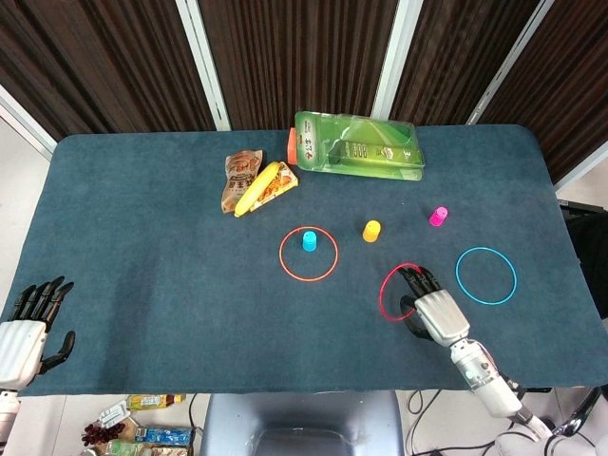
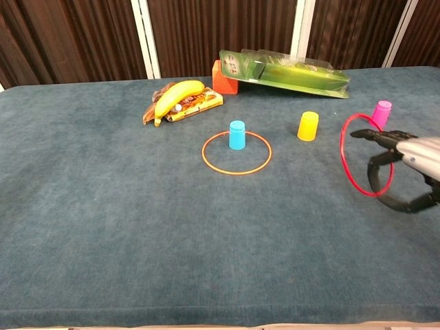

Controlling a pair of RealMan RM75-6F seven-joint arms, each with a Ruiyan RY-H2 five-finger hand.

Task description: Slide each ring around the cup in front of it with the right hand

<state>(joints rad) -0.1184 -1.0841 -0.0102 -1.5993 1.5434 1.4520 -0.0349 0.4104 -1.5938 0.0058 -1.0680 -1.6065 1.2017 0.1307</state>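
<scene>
Head view: on the blue-carpeted table (image 1: pixel 142 237), a blue cup (image 1: pixel 309 240) stands inside an orange ring (image 1: pixel 309 254) lying flat around it. To its right, a yellow cup (image 1: pixel 371 231) and a pink cup (image 1: pixel 438 217) stand alone, nothing ringed around either. A blue ring (image 1: pixel 485 275) lies flat near the pink cup, on the near right. The right hand (image 1: pixel 432 310) grips a red ring (image 1: pixel 398 291), fingers reaching through it, just near of the yellow cup. The left hand (image 1: pixel 24 328) hangs at the near left table edge, fingers apart, holding nothing. A banana (image 1: pixel 256 188) rests on a snack packet (image 1: pixel 242 176) at the far side, beside a green package (image 1: pixel 358 145).

Chest view: the red ring (image 2: pixel 359 155) is lifted off the table and tilted up on edge, its open face turned leftward, its long axis running near-vertical. The right hand (image 2: pixel 402 168) holds it between fingers above and thumb below. The ring sits between the yellow cup (image 2: pixel 308 126) and pink cup (image 2: pixel 380 113), near of both.
</scene>
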